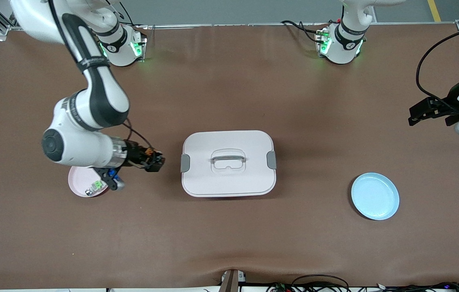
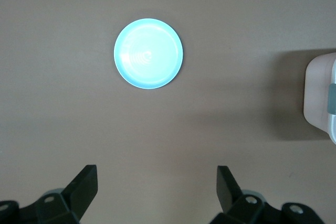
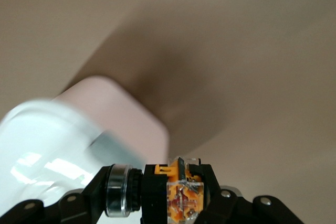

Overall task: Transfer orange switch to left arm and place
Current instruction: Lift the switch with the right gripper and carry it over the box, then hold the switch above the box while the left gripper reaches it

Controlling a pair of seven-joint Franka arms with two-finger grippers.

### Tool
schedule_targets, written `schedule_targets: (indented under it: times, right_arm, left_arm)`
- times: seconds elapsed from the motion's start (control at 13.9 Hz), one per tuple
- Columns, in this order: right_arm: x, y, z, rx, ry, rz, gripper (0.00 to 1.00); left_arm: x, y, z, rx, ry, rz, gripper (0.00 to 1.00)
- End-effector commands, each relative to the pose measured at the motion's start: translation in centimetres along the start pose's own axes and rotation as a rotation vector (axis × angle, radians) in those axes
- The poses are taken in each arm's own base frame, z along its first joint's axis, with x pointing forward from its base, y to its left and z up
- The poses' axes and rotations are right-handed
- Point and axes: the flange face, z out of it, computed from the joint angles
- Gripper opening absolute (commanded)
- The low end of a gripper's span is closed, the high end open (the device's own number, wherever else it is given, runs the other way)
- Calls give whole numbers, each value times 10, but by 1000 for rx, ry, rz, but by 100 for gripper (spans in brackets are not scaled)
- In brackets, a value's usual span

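Orange switch (image 3: 178, 195) sat clenched in my right gripper (image 1: 155, 161), over the table between the pink plate (image 1: 76, 180) and the box (image 1: 228, 163); my left gripper (image 2: 157, 192) waited, jaws released.

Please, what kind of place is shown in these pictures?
Probably a robotics lab bench. Two arms are bolted to a brown-covered table edged with aluminium framing, cables run along its edge, and only test props lie on it: a box, a pink plate and a blue plate.

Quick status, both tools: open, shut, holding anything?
Left tool: open, empty, over the table.
Right tool: shut on the orange switch, beside the box.
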Motion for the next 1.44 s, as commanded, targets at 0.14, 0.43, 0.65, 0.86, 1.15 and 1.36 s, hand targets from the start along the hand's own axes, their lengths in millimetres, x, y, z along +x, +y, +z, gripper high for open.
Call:
schedule_targets:
  times: [0.14,0.43,0.65,0.86,1.15,1.36]
  right_arm:
    - [-50,-73,-4,87,-33,227,0]
    - [-106,-134,1,157,-56,390,0]
    - [-151,-158,3,224,-71,432,0]
    - [-198,-175,10,269,-108,526,0]
    - [-230,-187,22,280,-192,637,0]
    - [-250,-191,7,285,-245,699,0]
  left_arm:
    - [1,1,-5,-5,-4,0,100]
    - [-7,25,-17,-60,-9,22,100]
    - [-11,37,-30,-164,-19,29,100]
    - [-14,55,-36,-354,-43,21,100]
    - [-18,102,-38,-511,-111,-54,100]
    - [-13,132,-23,-599,-187,-75,100]
